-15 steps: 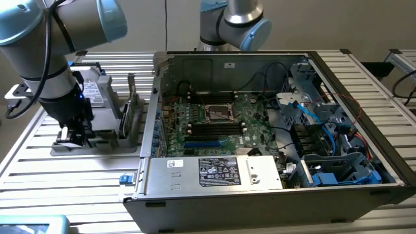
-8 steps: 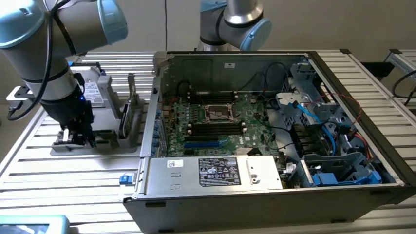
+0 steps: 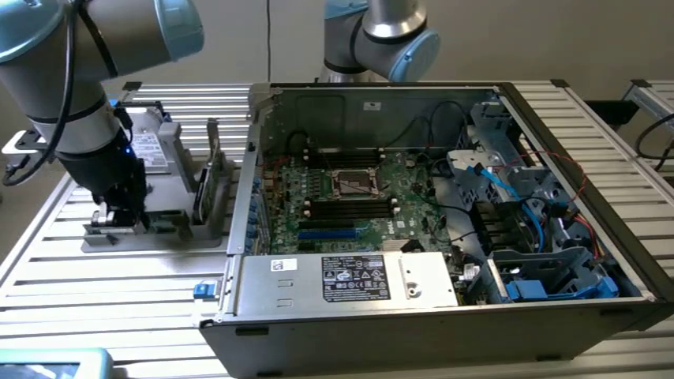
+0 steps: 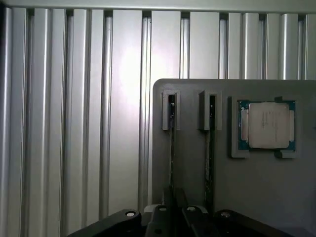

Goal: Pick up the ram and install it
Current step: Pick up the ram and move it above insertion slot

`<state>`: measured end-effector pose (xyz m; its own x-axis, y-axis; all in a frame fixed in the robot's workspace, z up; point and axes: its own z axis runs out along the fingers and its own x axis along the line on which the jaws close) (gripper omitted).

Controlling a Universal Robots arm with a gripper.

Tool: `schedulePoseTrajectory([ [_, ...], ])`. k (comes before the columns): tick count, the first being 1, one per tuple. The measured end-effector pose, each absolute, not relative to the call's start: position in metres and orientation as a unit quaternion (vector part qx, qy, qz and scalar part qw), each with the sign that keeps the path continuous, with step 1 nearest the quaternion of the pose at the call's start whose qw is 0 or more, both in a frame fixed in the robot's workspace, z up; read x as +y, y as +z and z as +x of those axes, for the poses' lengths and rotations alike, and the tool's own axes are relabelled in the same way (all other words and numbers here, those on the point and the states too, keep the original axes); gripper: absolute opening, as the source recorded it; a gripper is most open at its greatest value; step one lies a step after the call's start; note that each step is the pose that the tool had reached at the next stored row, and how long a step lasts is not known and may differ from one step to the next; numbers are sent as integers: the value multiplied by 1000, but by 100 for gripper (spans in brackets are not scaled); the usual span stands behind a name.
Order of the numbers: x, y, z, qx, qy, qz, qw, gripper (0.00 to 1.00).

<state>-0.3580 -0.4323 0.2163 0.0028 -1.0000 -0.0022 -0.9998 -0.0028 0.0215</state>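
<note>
Exterior view's left: narrow fingers (image 4: 181,217) at a slim green ram stick (image 4: 171,148) slotted in a grey plastic holder (image 4: 256,197), with a square silver processor chip (image 4: 267,125) pocketed alongside.

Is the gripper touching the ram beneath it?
Cannot tell. In the wrist view the gripper sits over the ram, seen edge-on, but darkness there hides any contact or gap.

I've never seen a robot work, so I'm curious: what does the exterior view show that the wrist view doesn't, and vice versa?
Exterior view: the open computer case with its motherboard, and the arm. Wrist view: a silver processor chip in its pocket, and the ram seen edge-on in its slot, nearest the hand. Both: the hand, the grey holder and the slatted metal table.
</note>
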Motion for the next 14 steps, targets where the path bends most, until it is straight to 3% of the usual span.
schedulePoseTrajectory([
  [14,-432,280,-358,-706,-8,708,6,14],
])
